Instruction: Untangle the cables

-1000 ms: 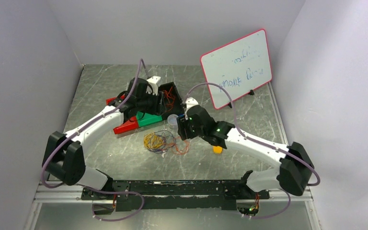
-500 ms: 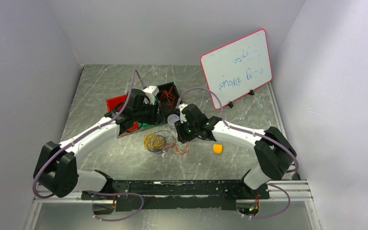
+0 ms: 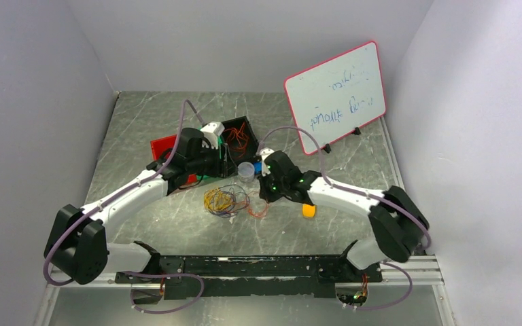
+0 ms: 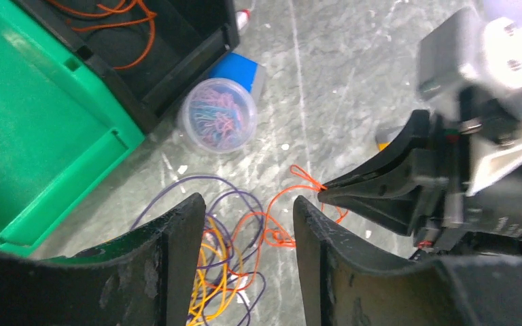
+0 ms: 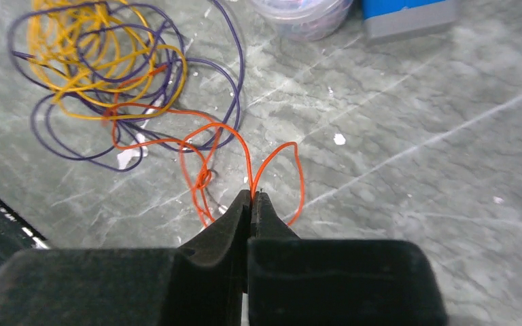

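Right wrist view: right gripper fingers pressed together, pinching loop of thin orange cable on grey marbled tabletop. Beside it, yellow and purple cable tangle. Above tangle, left gripper fingers spread. Far right, red-framed whiteboard: blue handwriting, unreadable.

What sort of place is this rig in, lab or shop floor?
Probably a lab test cell: grey stone-look table boxed in by plain white walls, a scribbled whiteboard propped at the back, and tangled cables laid out on it.
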You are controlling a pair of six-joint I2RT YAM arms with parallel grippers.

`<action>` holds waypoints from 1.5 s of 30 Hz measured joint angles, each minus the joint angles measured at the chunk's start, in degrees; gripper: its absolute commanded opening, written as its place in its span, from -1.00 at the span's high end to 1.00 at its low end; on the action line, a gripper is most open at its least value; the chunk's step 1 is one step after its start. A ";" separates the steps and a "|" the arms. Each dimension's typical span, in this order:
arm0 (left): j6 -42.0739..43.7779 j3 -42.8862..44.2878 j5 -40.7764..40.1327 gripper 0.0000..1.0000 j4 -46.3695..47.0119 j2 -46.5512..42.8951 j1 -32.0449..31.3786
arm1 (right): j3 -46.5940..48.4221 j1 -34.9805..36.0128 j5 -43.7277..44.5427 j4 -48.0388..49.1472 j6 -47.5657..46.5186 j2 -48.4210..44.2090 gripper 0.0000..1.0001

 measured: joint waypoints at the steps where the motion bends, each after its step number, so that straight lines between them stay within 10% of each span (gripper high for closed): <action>1: -0.46 -0.35 0.85 -0.16 0.90 -0.02 0.00 | -0.66 -0.26 0.26 -0.02 0.02 -1.81 1.00; 11: -2.54 -5.60 13.44 -0.22 14.91 -2.69 0.24 | -1.95 -3.85 -1.60 -0.70 -3.54 -19.89 1.00; 33: 4.22 -5.05 28.55 -0.09 21.07 -0.94 0.66 | 4.85 -6.67 -15.67 -4.72 -6.75 -22.75 1.00; 45: 3.28 -4.76 35.32 0.85 23.06 3.98 0.63 | 4.83 -6.71 -12.22 -3.04 -5.49 -22.73 1.00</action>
